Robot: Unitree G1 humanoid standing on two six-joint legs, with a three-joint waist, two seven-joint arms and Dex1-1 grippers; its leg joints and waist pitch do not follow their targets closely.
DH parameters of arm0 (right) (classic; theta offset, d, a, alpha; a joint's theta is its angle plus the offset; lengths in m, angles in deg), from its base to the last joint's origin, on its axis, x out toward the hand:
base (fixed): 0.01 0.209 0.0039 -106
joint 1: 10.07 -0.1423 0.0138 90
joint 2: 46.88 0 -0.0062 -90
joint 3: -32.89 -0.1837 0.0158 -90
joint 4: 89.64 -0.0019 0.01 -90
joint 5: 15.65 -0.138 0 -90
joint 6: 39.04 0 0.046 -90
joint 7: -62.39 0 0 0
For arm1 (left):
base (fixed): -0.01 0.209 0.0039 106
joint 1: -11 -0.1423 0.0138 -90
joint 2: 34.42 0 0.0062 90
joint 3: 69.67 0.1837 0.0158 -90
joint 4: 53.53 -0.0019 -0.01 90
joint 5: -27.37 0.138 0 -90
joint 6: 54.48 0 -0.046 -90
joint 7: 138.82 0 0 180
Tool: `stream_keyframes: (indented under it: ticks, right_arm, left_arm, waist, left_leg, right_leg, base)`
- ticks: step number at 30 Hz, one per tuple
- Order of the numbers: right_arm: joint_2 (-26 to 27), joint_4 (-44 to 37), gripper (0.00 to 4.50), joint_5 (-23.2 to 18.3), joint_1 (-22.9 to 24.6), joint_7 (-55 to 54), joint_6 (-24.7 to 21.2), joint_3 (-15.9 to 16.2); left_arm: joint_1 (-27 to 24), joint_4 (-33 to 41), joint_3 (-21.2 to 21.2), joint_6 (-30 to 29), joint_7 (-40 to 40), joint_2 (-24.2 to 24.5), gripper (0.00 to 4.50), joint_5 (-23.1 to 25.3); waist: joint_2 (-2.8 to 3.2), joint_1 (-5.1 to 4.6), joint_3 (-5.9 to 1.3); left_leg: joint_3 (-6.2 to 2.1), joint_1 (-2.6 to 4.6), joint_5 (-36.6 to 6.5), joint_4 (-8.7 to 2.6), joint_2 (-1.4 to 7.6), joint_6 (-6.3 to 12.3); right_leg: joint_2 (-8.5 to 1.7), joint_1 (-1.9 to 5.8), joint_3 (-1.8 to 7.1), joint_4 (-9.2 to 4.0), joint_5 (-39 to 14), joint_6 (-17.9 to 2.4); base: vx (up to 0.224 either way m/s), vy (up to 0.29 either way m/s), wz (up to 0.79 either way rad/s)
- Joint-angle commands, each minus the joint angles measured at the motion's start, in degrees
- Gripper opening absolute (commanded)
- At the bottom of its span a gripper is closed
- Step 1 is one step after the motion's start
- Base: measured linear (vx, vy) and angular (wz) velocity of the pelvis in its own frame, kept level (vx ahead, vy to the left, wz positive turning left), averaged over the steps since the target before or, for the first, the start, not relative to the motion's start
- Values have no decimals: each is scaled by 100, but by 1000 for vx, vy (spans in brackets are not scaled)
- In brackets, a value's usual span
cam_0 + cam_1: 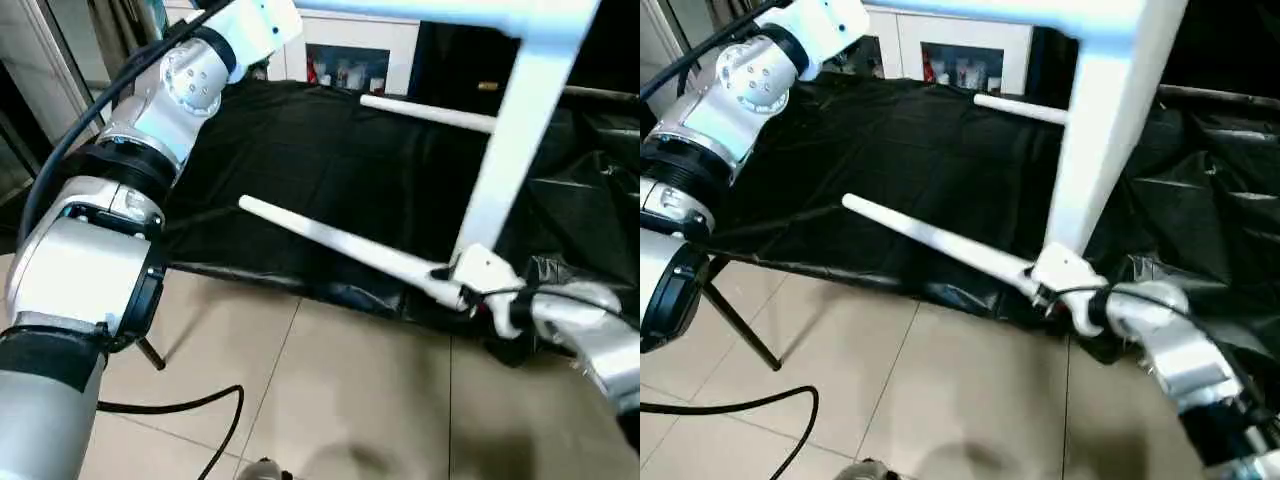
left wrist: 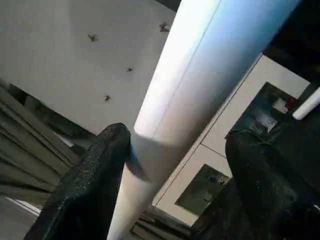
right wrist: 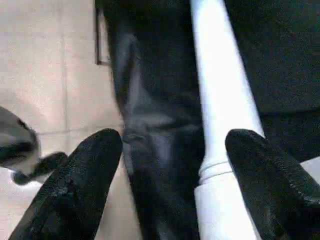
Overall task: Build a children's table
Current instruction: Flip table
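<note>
Head views: the children's table hangs tilted over the black-draped counter, one leg pointing toward 10 o'clock.

Left wrist view: left gripper fingers apart around another leg, one pad touching.

Right wrist view: right gripper fingers apart, a leg between them.

Likely step: regripping; next, close squarely.

table legs: smooth white plastic tube, light sheen | cover: thin black sheet, looks like plastic film, wrinkled, glossy on the folds | floor: beige tiles, smooth, slightly shiny | forearms: silver metal with matt black bands | fingers: black, rough grainy surface | cable: black, smooth
</note>
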Motion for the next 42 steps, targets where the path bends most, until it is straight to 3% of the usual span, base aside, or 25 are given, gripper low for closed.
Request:
stream_keyframes:
  ticks: [1,8,12,15,19,21,22,23,24,25,26,27,28,29,30,32,33,35,36,37,38,39,40,41,42]
  right_arm:
    - [-60,233,374,195,-103,-187,112,-102]
    - [154,1329,374,670,-661,-1149,971,-239]
    - [186,1681,374,822,-824,-1388,1369,-248]
    - [231,1803,374,877,-867,-1533,1555,-278]
    - [624,1195,374,239,-663,-1388,1408,-623]
    - [1009,628,374,-296,-388,-1334,1224,-784]
    - [1181,410,374,-530,-263,-1341,1135,-822]
    - [1365,232,374,-712,-152,-1436,1055,-856]
    - [1496,149,374,-801,-84,-1561,1047,-865]
    - [1496,149,374,-801,-84,-1561,1047,-865]
    - [1698,55,374,-849,1,-1769,1036,-872]
    - [2194,-184,374,-771,201,-2470,976,-924]
    - [2378,-331,374,-748,304,-2692,918,-961]
    - [2378,-331,374,-748,304,-2692,918,-961]
    - [2684,-678,374,-817,559,-3017,506,-1022]
    - [2685,-899,374,-722,798,-3006,498,-916]
    - [2711,-1064,374,-679,1083,-3055,419,-900]
    - [2740,-1078,374,-699,1182,-3111,350,-941]
    - [2812,-1053,374,-833,1307,-3263,322,-1116]
    - [2818,-1046,374,-843,1319,-3283,319,-1136]
    - [2847,-1050,374,-850,1346,-3351,299,-1192]
    - [2874,-1036,374,-820,1344,-3406,312,-1221]
    - [2904,-998,374,-796,1281,-3439,307,-1227]
    - [2930,-993,374,-781,1236,-3474,288,-1219]
    - [2944,-953,374,-746,1170,-3503,308,-1206]
  left_arm:
    - [-141,-147,69,-58,159,-6,346,42]
    - [-156,-72,177,302,407,-84,346,6]
    - [-175,59,122,437,606,-124,346,-112]
    - [-253,195,33,383,669,-114,346,-217]
    - [-873,1150,-589,-249,737,-243,346,-995]
    - [-1782,2479,-1221,-1167,845,-570,346,-1961]
    - [-2208,3079,-1487,-1552,888,-766,346,-2427]
    - [-2632,3620,-1688,-1901,904,-965,346,-2859]
    - [-2933,3957,-1793,-2092,884,-1090,346,-3092]
    - [-2933,3957,-1793,-2092,884,-1090,346,-3092]
    - [-3414,4385,-1830,-2178,863,-1226,346,-3346]
    - [-4490,5151,-1913,-2474,585,-1505,346,-3619]
    - [-4895,5523,-1949,-2797,519,-1590,346,-3673]
    - [-4895,5523,-1949,-2797,519,-1590,346,-3673]
    - [-5548,6109,-2012,-3484,482,-1640,346,-3616]
    - [-6005,6368,-1999,-3245,557,-1612,346,-3634]
    - [-6558,6657,-2064,-2747,562,-1642,346,-3604]
    - [-6756,6718,-2112,-2472,525,-1671,346,-3565]
    - [-7055,6816,-2167,-2423,357,-1640,346,-3336]
    - [-7086,6822,-2174,-2418,334,-1637,346,-3308]
    - [-7224,6956,-2153,-2485,240,-1610,346,-3231]
    - [-7315,7023,-2180,-2496,73,-1633,346,-3142]
    - [-7359,7039,-2099,-2489,-7,-1588,346,-2990]
    - [-7387,7081,-2032,-2540,-55,-1546,346,-2897]
    - [-7376,7072,-1972,-2582,-106,-1541,346,-2826]
  waist:
    - [-142,-28,-427]
    - [-147,-41,-449]
    - [-84,-30,-492]
    - [-79,-38,-503]
    - [-59,-52,-506]
    - [-75,-76,-476]
    - [-122,-85,-476]
    - [-127,-97,-476]
    - [-115,-115,-482]
    - [-87,-146,-510]
    - [-62,-172,-509]
    - [-16,-188,-502]
    - [-87,-321,-380]
    - [-62,-322,-407]
    - [-148,-396,-443]
    - [-85,-376,-405]
    - [-180,-399,-386]
    - [-139,-352,-387]
    - [-155,-348,-406]
    - [-303,-284,-359]
    - [-332,-233,-307]
    - [-341,-156,-273]
    - [-330,-200,-235]
    - [-261,-256,-257]
    - [-85,-505,-284]
  left_leg:
    - [-132,70,-1074,-414,225,194]
    - [-127,72,-1037,-407,216,178]
    - [-124,64,-856,-374,224,285]
    - [-115,55,-731,-358,229,375]
    - [-114,53,-710,-358,256,527]
    - [-102,44,-895,-364,259,612]
    - [-102,46,-880,-383,287,648]
    - [-102,45,-887,-385,306,634]
    - [-93,22,-897,-375,276,694]
    - [-94,44,-887,-377,272,688]
    - [-86,59,-950,-380,259,659]
    - [-129,66,-1063,-435,354,502]
    - [-100,-29,-1406,-530,319,427]
    - [-104,43,-1665,-519,291,343]
    - [-84,127,-1811,-504,266,222]
    - [-125,74,-1724,-574,301,160]
    - [-109,87,-1863,-595,290,124]
    - [-76,93,-1775,-585,242,300]
    - [130,334,-1678,-388,248,226]
    - [171,295,-1827,-196,165,161]
    - [135,276,-1856,-72,142,220]
    - [-22,261,-1724,107,117,313]
    - [-161,238,-1610,-27,79,277]
    - [-170,327,-1727,-293,122,177]
    - [-103,647,-2771,-572,305,-313]
  right_leg:
    - [-342,345,203,-506,-1746,-829]
    - [-343,347,198,-493,-1634,-873]
    - [-341,358,199,-419,-1013,-1102]
    - [-331,365,200,-380,-577,-1262]
    - [-347,407,198,-318,-302,-1526]
    - [-351,379,190,-361,-563,-1615]
    - [-369,386,198,-367,-580,-1676]
    - [-383,410,201,-328,-582,-1728]
    - [-365,369,190,-364,-718,-1716]
    - [-319,330,181,-385,-855,-1619]
    - [-291,308,177,-414,-1006,-1527]
    - [-361,318,197,-397,-1151,-1496]
    - [-296,310,174,-485,-1610,-1312]
    - [-291,292,156,-511,-1989,-1173]
    - [-266,246,189,-569,-2361,-932]
    - [-304,255,210,-614,-2488,-705]
    - [-305,244,219,-682,-2716,-508]
    - [-473,272,309,-755,-3020,-457]
    - [-432,50,581,-933,-3356,-331]
    - [-486,82,911,-961,-3795,-174]
    - [-642,101,1121,-1063,-4328,-60]
    - [-831,157,1475,-1190,-5189,127]
    - [-558,170,1478,-1140,-5265,142]
    - [-227,69,1241,-1003,-4818,101]
    - [555,-401,675,-690,-3278,86]
  base:
    - [0,0,0]
    - [0,0,0]
    - [0,0,0]
    - [0,0,0]
    - [0,0,0]
    - [0,0,0]
    - [0,0,0]
    - [0,0,0]
    - [0,0,0]
    - [0,0,0]
    - [0,0,0]
    - [0,0,0]
    - [0,0,0]
    - [0,0,0]
    - [0,0,0]
    - [0,0,0]
    - [0,0,0]
    - [0,0,0]
    - [0,0,0]
    - [-38,52,-25]
    - [-38,52,-25]
    - [-20,115,-51]
    - [-18,164,-61]
    - [-18,164,-61]
    - [-71,145,-53]
